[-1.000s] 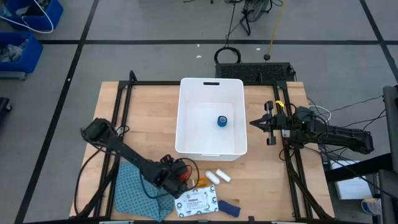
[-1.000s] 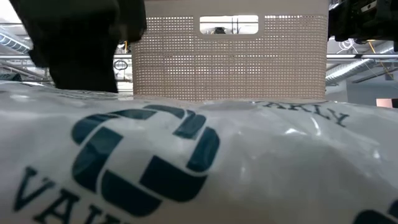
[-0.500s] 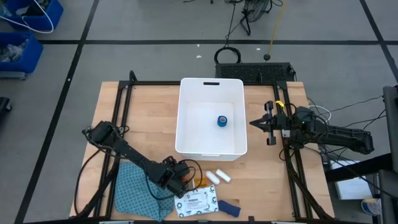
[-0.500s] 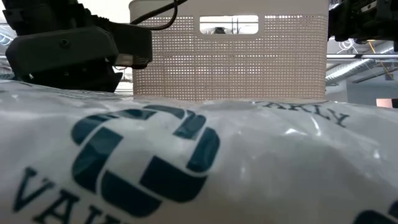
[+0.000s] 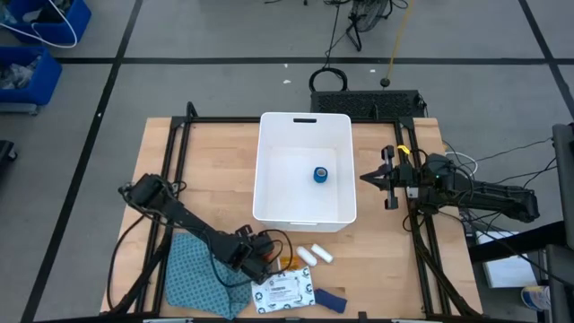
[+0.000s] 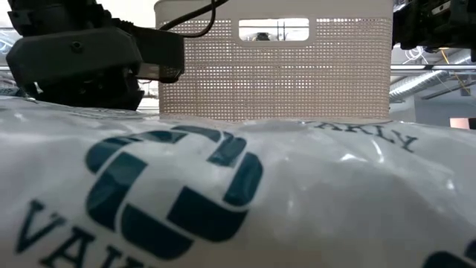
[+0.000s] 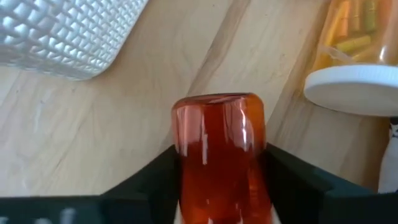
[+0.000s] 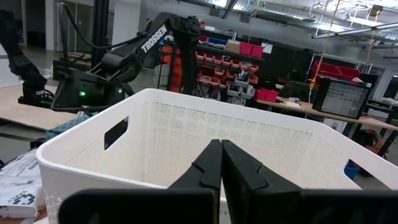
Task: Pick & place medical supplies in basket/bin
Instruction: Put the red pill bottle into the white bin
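Medical supplies: blue tape roll (image 5: pixel 320 175) already in the white bin (image 5: pixel 269 211) at frame centre; left gripper (image 5: pixel 263 258), lower left, jaws half-closed around red-capped bottle (image 7: pixel 219 155); pill bottle (image 7: pixel 354 43), white cylinders (image 5: pixel 315 255), packet (image 5: pixel 285 291) remain; right gripper (image 5: pixel 366 178) shut, empty.

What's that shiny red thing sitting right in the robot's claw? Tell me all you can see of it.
A glossy, translucent red plastic cap or bottle end, rounded and cylindrical, with light streaks on its surface. It lies on the wooden table between the left gripper's dark jaws, which stand close on both sides. An orange pill bottle lies nearby.
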Available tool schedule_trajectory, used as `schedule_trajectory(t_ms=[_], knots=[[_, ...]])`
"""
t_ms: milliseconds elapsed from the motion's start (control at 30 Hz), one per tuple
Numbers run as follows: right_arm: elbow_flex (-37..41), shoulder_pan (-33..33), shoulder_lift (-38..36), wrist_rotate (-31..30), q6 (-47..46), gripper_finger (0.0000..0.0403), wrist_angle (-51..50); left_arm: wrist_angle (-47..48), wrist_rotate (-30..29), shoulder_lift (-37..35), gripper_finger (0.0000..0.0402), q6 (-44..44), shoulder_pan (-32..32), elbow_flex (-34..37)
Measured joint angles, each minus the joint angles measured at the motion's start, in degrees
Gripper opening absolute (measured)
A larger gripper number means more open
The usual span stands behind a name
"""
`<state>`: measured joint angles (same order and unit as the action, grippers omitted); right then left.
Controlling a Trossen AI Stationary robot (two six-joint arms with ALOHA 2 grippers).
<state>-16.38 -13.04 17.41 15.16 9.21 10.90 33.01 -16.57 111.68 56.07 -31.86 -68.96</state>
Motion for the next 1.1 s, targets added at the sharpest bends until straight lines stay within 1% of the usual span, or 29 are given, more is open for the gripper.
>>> schedule_trajectory(t_ms=[67, 133, 267, 400, 533, 700, 1000, 1100], knots=[[0.0, 0.0, 0.0, 0.0, 0.0, 0.0000, 0.0, 0.1, 0.2, -0.3, 0.0167, -0.9, 0.0, 0.0], [0.0, 0.0, 0.0, 0.0, 0.0, 0.0000, 0.0, 0.5, 1.1, -0.9, 0.0155, -1.7, -0.1, 0.1], [0.0, 0.0, 0.0, 0.0, 0.0, 0.0000, 0.0, 0.7, 1.6, -0.9, 0.0158, -2.9, 0.1, 0.1], [0.0, 0.0, 0.0, 0.0, 0.0, 0.0000, 0.0, 1.2, 2.0, -1.0, 0.0181, -4.1, 0.2, 0.1], [0.0, 0.0, 0.0, 0.0, 0.0, 0.0000, 0.0, 4.7, 2.4, -1.0, 0.0181, -5.0, 0.5, -1.5], [0.0, 0.0, 0.0, 0.0, 0.0, 0.0000, 0.0, 12.8, 1.9, -1.0, 0.0176, -7.0, 0.8, -7.4], [0.0, 0.0, 0.0, 0.0, 0.0, 0.0000, 0.0, 23.5, 0.9, -1.1, 0.0176, -15.7, -0.5, -23.9], [0.0, 0.0, 0.0, 0.0, 0.0, 0.0000, 0.0, 26.6, -0.8, -1.1, 0.0180, -17.2, -1.3, -28.5]])
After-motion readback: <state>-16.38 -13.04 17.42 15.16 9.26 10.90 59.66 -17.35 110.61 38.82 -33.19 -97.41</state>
